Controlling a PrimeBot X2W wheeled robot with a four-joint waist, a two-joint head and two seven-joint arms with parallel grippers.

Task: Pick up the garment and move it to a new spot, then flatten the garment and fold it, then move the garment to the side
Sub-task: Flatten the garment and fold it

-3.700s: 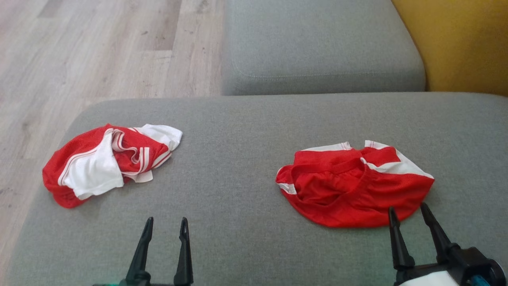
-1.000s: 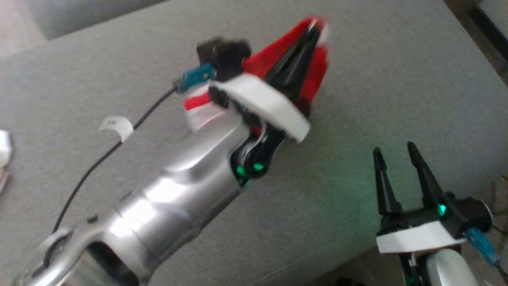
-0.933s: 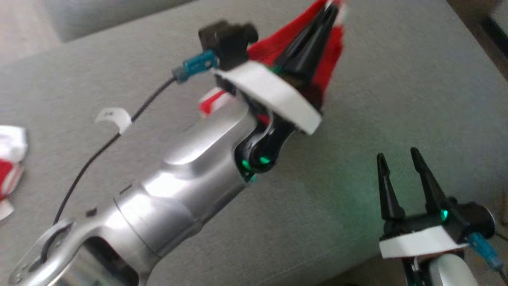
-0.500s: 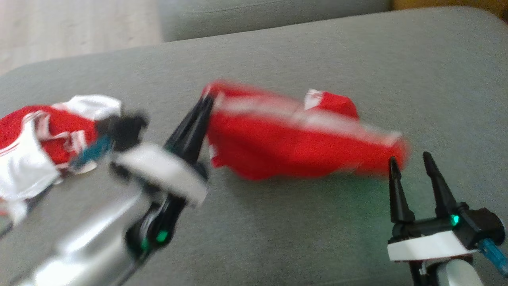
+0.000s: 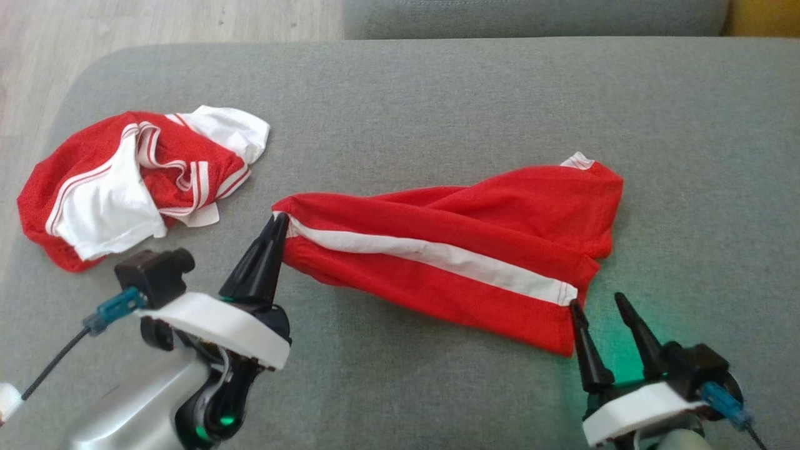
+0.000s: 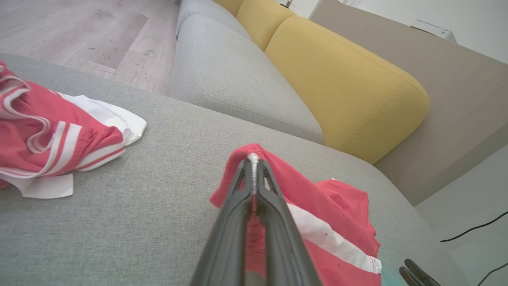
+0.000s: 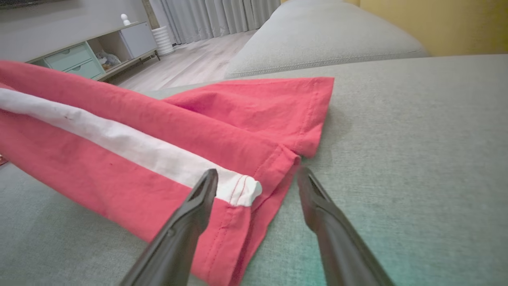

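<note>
The garment [image 5: 125,181], a crumpled red heap with white sleeves edged in red and white stripes, lies at the left of the grey cushion [image 5: 437,112]; it also shows in the left wrist view [image 6: 39,139]. My left gripper [image 5: 279,220] is shut on the left corner of a separate red piece with a plain white band [image 5: 450,250], pinched at its tips [image 6: 253,159]. That piece lies stretched out across the cushion's middle. My right gripper [image 5: 597,303] stands open at its lower right corner [image 7: 257,174], one finger over the hem.
Wooden floor [image 5: 156,19] lies beyond the cushion's left edge. A second grey cushion [image 5: 531,15] sits behind, and a yellow backrest [image 6: 337,71] runs along the right. Bare cushion lies to the right of the red piece and in front of it.
The head camera has swung. My left gripper brought the lifted red piece down and leftward, so it now lies stretched out. My right gripper now stands at its lower right corner, still open.
</note>
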